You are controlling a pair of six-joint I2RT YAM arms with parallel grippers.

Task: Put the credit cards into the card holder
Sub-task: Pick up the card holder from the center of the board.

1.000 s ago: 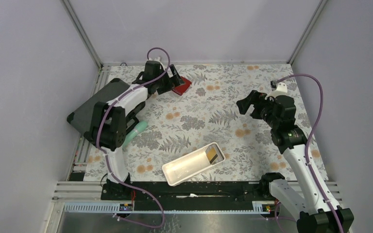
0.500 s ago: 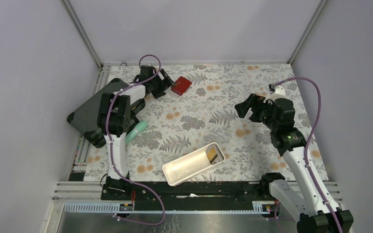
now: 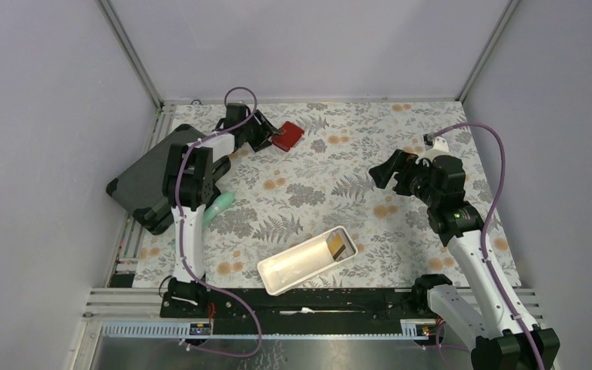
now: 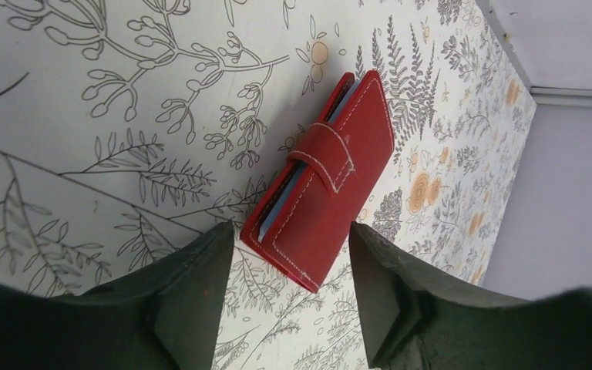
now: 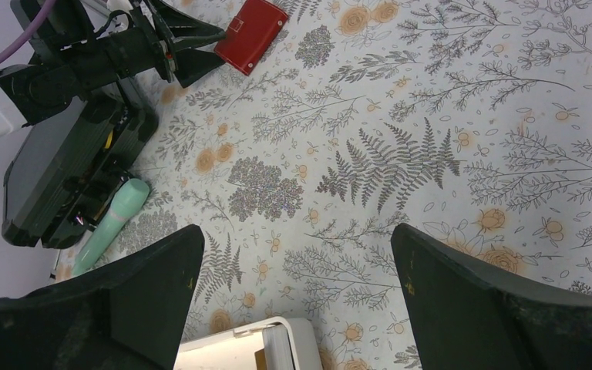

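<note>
Overhead, the red card holder (image 3: 288,136) lies closed at the upper left of the floral table (image 3: 339,146), the left gripper (image 3: 267,131) just beside its left edge; a yellow-brown credit card (image 3: 340,247) sits in the white tray (image 3: 289,271) at lower centre. In the left wrist view the jaws stand apart and straddle the holder's near corner at frame centre, gripping nothing; light blue card edges (image 4: 279,206) peek from its side. It looks light, flat and fairly stiff, best pinched across its stitched long edges. The right wrist view shows the right gripper (image 5: 294,235) spread wide, empty, well apart from the holder at the top
</note>
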